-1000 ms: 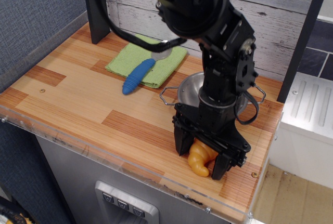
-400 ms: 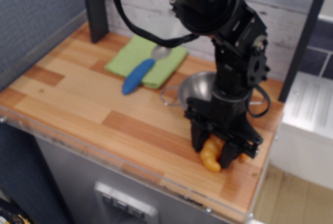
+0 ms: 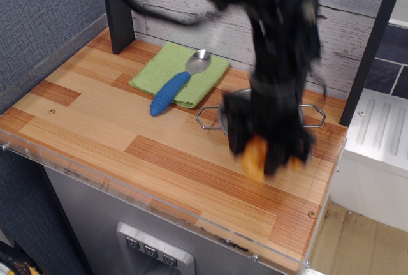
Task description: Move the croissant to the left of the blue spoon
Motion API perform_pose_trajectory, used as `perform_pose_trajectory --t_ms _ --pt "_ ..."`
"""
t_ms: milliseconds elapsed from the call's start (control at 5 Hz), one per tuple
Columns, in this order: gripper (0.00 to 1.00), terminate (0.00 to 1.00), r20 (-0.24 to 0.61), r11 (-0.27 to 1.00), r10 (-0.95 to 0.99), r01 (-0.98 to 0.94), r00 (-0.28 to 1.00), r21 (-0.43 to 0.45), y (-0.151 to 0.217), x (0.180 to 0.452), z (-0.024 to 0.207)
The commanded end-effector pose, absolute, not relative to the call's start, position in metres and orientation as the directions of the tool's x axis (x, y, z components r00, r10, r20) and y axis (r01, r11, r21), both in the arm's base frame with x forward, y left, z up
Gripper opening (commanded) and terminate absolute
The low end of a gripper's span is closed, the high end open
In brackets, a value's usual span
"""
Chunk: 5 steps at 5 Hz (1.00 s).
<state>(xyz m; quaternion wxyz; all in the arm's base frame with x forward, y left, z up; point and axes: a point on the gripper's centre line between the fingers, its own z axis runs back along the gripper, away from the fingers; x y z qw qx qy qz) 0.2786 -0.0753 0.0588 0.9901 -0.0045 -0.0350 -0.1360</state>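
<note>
**Croissant's in the tool, spoon is a long way up-left**

So the tool (image 3: 266,155) is a smear of motion blur here, but the croissant (image 3: 255,157) shows as an orange blob between the dark fingers, pinched there as far as I can make out. It looks lifted clear of the surface (image 3: 95,115), though with the blur I can't swear to it. It sits just in front of the steel bowl (image 3: 223,114), which the arm mostly hides.

What matters: the spoon (image 3: 172,90) lies well away from the croissant, up and to the left, resting on the green cloth (image 3: 156,71). Its blue handle points down-left off the cloth's edge and the silver end points up-right, so the long axis runs diagonally. The bare wood left of the handle is where the croissant needs to end up.

My guess is the carry has to sweep left past the handle tip without clipping it. Croissant's own long axis is too blurred to call.
</note>
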Motion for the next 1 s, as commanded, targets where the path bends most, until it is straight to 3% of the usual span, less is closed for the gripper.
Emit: perform_pose_trajectory --t_ms 0,200,600,800 --pt "0.0 0.0 0.177 0.994 -0.062 0.078 0.982 -0.082 0.014 0.293 0.131" --pt "0.0 0.0 0.132 0.996 0.075 -0.068 0.988 -0.057 0.064 0.29 0.117" --pt "0.0 0.0 0.08 0.986 0.153 -0.158 0.985 0.061 0.157 0.284 0.081" --pt "0.0 0.0 0.107 0.979 0.167 -0.177 0.98 0.103 0.177 0.288 0.071"
